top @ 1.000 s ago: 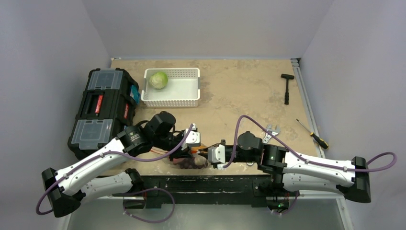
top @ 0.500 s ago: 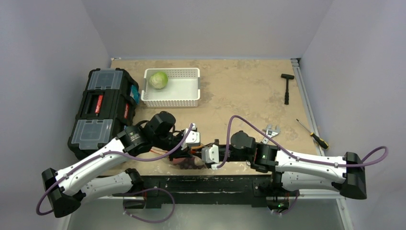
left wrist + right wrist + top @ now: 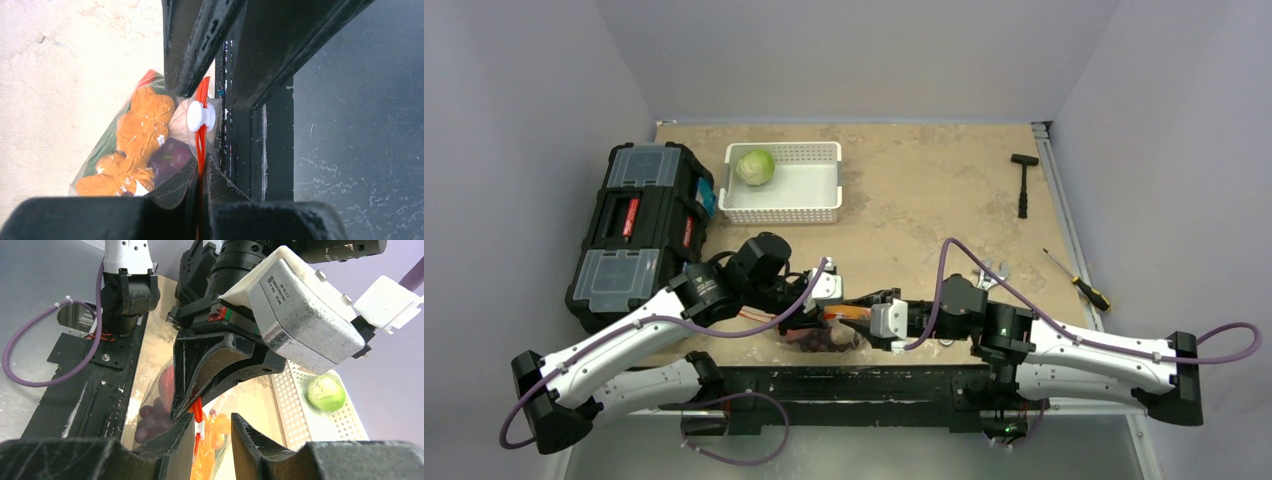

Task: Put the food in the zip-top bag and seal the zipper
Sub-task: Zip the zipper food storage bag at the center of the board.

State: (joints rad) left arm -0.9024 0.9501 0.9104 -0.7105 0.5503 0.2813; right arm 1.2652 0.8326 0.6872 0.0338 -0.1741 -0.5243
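The zip-top bag [image 3: 822, 337] lies at the table's near edge, with the food inside: an orange carrot [image 3: 142, 127], dark red grapes [image 3: 169, 156] and something green. My left gripper [image 3: 202, 169] is shut on the orange-red zipper [image 3: 201, 145], just below its white slider [image 3: 201, 116]. My right gripper [image 3: 212, 426] stands open facing it; the zipper [image 3: 198, 411] and slider [image 3: 200, 428] sit close to its left finger, untouched by the right one. A green leafy ball [image 3: 754, 166] rests in the white basket [image 3: 824, 203].
A black toolbox [image 3: 639, 225] stands at the left. A hammer [image 3: 1024, 182], a screwdriver [image 3: 1079, 283] and a wrench [image 3: 987, 272] lie on the right side. A black rail [image 3: 272, 150] runs along the table's front edge beside the bag.
The right gripper's jaws have opened. The right arm pushed left toward the bag, then drew back to the right. The left arm has held still on the zipper.
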